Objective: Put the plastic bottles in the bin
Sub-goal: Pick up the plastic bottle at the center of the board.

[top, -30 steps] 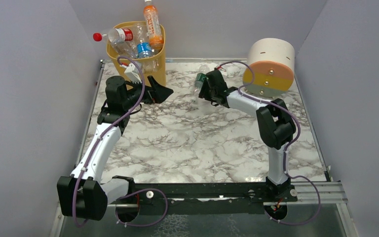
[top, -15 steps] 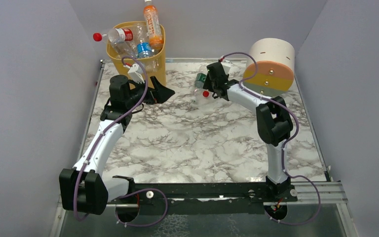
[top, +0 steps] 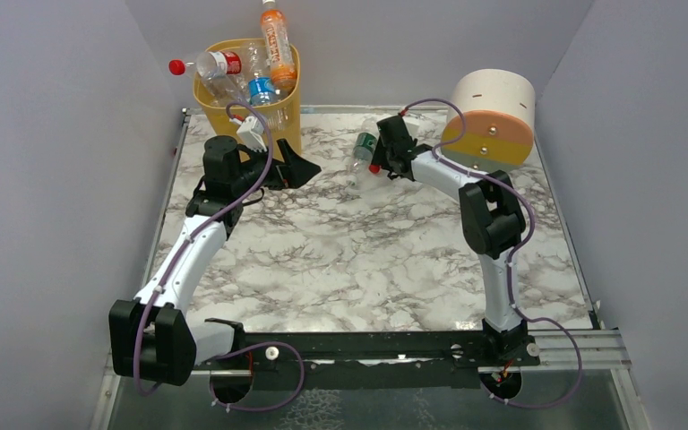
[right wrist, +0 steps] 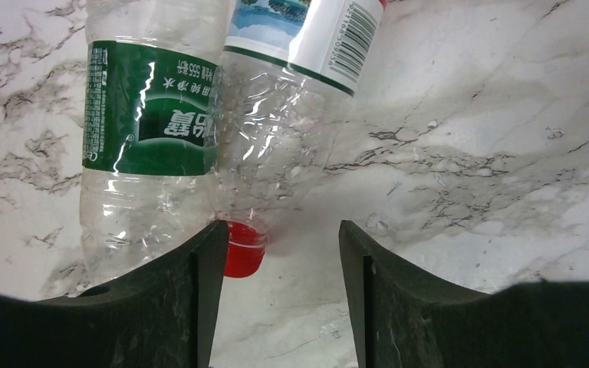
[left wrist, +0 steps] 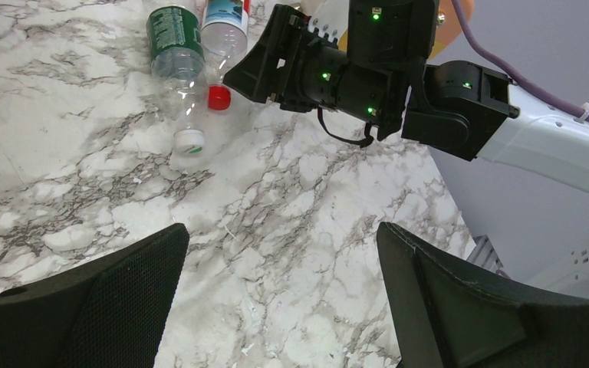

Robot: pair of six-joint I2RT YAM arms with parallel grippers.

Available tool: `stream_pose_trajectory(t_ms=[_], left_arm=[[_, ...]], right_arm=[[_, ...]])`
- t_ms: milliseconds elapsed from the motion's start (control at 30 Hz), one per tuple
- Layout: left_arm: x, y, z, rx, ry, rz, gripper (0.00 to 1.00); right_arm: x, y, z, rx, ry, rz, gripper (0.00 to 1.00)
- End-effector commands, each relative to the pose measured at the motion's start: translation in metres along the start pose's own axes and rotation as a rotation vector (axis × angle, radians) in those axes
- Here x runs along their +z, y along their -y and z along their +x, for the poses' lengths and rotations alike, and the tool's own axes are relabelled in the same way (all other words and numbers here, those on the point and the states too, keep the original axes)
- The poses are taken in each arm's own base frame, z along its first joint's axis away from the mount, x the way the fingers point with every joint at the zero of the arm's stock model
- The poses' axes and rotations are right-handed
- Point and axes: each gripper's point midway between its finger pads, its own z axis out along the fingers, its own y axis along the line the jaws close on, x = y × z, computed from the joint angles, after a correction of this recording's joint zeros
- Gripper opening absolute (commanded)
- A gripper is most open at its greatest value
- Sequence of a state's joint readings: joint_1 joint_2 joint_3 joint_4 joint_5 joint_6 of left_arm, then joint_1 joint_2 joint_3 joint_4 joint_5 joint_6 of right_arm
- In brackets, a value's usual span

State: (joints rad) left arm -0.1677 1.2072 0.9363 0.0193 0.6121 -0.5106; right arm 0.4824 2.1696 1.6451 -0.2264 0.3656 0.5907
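Two plastic bottles lie side by side on the marble table at the back middle. One is clear with a green label (right wrist: 149,115) (left wrist: 175,42) (top: 363,148). The other has a white label and a red cap (right wrist: 291,100) (left wrist: 218,97). My right gripper (right wrist: 280,230) (top: 378,159) hovers low at their cap ends, jaws part open, nothing between them. The red cap lies below its left finger (right wrist: 199,291). My left gripper (left wrist: 280,230) (top: 300,168) is wide open and holds nothing, just right of the yellow bin (top: 282,116). Several bottles stick out of the bin.
A round white, orange and grey drum (top: 493,121) stands at the back right, close behind the right arm. Grey walls close in the table on three sides. In the bin, a red-capped bottle (top: 202,64) leans over the left rim and an orange one (top: 276,40) rises above it.
My right gripper has drawn back towards the far right, uncovering the red cap on the table. The left gripper has crept a little to the right.
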Motion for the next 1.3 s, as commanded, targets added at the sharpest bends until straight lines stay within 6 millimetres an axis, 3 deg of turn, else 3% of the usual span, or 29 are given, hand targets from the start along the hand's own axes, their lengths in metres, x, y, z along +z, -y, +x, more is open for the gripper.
stream_pose_trajectory(t_ms=[0,500,800,1000,1267], left_arm=[[0.003,0.004,-0.007,0.039,0.022,0.014,0.99],[0.007,0.006,-0.007,0.042,0.012,0.022,0.99],[0.009,0.006,-0.006,0.044,0.007,0.024,0.99],[0.009,0.005,0.0,0.036,-0.002,0.02,0.99],[0.005,0.008,0.002,0.03,-0.003,0.027,0.99]], right_arm=[[0.009,-0.005,0.011,0.002,-0.026,-0.019,0.61],[0.017,-0.007,0.028,0.013,-0.068,-0.04,0.61],[0.013,0.005,0.034,0.002,-0.067,-0.011,0.4],[-0.001,0.011,0.029,-0.02,-0.053,-0.006,0.25],[-0.046,0.017,0.027,-0.072,-0.042,-0.071,0.2]])
